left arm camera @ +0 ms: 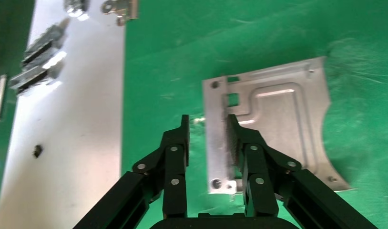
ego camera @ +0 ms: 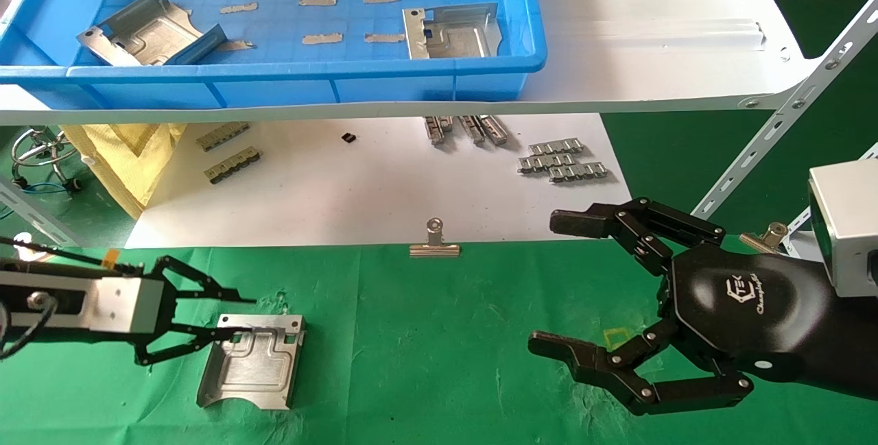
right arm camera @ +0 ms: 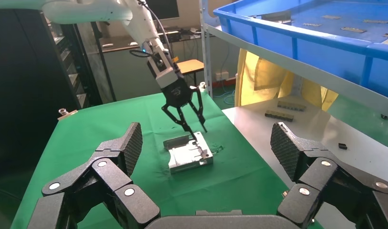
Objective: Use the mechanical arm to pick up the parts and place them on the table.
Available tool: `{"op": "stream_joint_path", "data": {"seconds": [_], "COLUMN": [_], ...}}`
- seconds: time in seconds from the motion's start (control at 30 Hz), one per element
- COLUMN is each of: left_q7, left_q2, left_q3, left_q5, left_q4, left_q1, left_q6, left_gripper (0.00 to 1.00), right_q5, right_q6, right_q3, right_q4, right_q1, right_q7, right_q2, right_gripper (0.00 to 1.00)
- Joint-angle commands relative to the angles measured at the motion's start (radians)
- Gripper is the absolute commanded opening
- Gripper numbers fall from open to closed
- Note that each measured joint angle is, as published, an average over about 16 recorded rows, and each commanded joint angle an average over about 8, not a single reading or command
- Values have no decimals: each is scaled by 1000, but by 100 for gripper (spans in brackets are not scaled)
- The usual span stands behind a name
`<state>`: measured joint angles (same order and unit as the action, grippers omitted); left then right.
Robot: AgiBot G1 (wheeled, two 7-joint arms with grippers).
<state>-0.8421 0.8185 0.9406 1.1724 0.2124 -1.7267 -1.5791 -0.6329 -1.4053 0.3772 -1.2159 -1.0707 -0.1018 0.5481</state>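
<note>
The left gripper (ego camera: 230, 321), fingers parted around the bent edge of the part (ego camera: 252, 361), has set it on the table (ego camera: 439, 363), while the right gripper (ego camera: 555, 287) waits wide open.

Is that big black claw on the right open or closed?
Open: the right gripper has fingers spread wide, empty, above the green table.

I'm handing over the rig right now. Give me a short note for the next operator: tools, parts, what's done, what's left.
Left tool: open, fingers straddling the bent edge of the part on the green table, which lies flat.
Right tool: open, empty, over the table's right side.
Two more parts sit in the blue bin on the shelf: one left, one right.
Done: one part on the table.
Left: clear the left tool, then move the two bin parts.
</note>
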Motion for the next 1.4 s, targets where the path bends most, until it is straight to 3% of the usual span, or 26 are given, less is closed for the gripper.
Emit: {"op": "stream_joint_path", "data": {"seconds": [0.03, 0.23, 0.5, 0.7, 1.0, 1.4], "left_q7": [-13, 97, 342, 407, 398, 520], "left_q2": [4, -25, -99, -122, -117, -135], "left_q3": [2, -21, -50, -60, -72, -185], "left_q5": [0, -96, -328, -417, -389, -402], "left_q4": [-16, -4, 120, 154, 166, 340], "left_q1": [-8, -2, 117, 168, 164, 259], "left_q6": [-1, -22, -26, -23, -20, 0], "left_gripper": [100, 100, 100, 100, 100, 100], "right_q5": [0, 0, 0, 0, 0, 0], "right_q6": [0, 0, 0, 0, 0, 0], "right_q3": [0, 0, 0, 0, 0, 0], "right_q4": [0, 0, 0, 0, 0, 0], "right_q1": [0, 0, 0, 0, 0, 0], "right_q7": [0, 0, 0, 0, 0, 0], "right_q2": [0, 0, 0, 0, 0, 0], "right_gripper": [100, 100, 100, 100, 100, 100]}}
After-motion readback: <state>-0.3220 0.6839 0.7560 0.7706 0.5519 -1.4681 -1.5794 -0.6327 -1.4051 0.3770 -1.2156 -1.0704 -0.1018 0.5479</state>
